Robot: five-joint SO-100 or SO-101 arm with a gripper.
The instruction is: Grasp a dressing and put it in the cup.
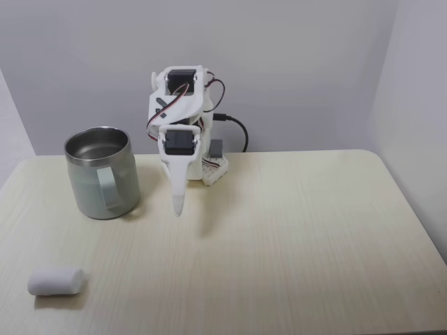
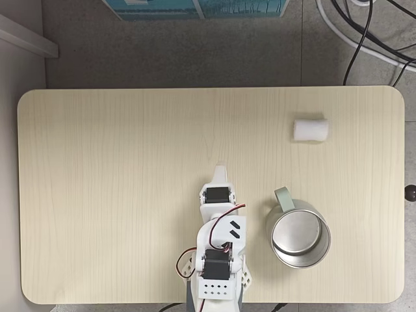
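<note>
On the tabletop [image 2: 117, 195] the cup [image 1: 102, 172] stands just beside the folded arm; a swing could clip it. The closed, empty tool [image 1: 177, 208] hangs down (dressing [image 1: 56, 281] lies well apart, liable to roll).

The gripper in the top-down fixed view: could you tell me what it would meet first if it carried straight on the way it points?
Probably nothing: the gripper points across bare table, with the dressing and cup off to the right.
</note>
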